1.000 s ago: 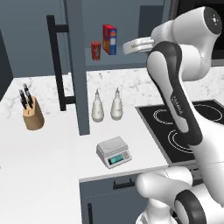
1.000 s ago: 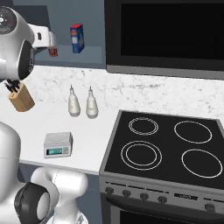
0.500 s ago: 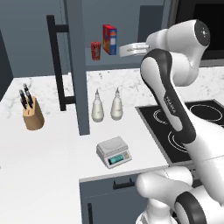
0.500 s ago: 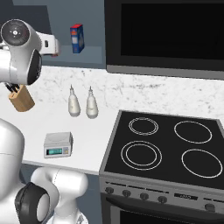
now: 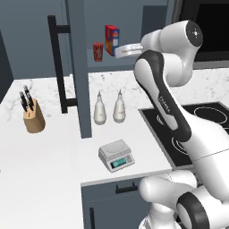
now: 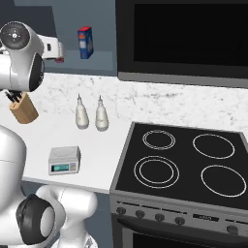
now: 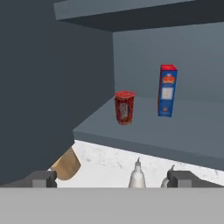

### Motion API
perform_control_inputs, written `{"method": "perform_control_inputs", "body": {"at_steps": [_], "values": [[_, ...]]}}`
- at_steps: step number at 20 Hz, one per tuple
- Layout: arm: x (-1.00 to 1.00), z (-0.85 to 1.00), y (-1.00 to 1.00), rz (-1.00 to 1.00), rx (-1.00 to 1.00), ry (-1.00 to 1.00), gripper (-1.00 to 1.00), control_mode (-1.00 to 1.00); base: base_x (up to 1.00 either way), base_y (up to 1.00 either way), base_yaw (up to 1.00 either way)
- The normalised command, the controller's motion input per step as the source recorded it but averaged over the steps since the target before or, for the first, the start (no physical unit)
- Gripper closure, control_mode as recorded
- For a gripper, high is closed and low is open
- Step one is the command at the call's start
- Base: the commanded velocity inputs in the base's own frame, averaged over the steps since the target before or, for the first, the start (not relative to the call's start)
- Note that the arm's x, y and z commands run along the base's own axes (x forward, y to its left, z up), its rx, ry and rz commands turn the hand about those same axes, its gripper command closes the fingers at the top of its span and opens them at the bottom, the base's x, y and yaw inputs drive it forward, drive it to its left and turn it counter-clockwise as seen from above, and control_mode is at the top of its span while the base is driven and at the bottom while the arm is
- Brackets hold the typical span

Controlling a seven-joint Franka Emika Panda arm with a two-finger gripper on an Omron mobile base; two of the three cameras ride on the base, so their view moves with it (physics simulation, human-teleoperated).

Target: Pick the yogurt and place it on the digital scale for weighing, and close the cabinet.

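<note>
The fingers stand spread wide and empty, facing the yogurt upright on the cabinet shelf. A red-and-blue box stands just beside the yogurt; the digital scale sits on the worktop below.

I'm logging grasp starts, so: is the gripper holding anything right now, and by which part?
Nothing is held. The gripper is open, its fingertips wide apart, and the yogurt stands untouched on the cabinet shelf ahead of it.

no readable text, box label blurred, scale display illegible
</note>
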Motion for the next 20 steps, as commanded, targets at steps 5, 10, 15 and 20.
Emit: {"method": "perform_control_inputs", "body": {"at_steps": [5,10,15,20], "values": [[0.21,0.02,0.0,0.0,0.0,0.0,-1.0,-1.0,0.0,0.0,0.0],[0.24,0.25,0.0,0.0,0.0,-0.01,-1.0,-1.0,0.0,0.0,0.0],[0.46,0.05,0.0,0.0,-0.01,0.0,-1.0,-1.0,0.0,0.0,0.0],[0.59,0.0,0.0,0.0,0.0,0.0,-1.0,-1.0,0.0,0.0,0.0]]}}
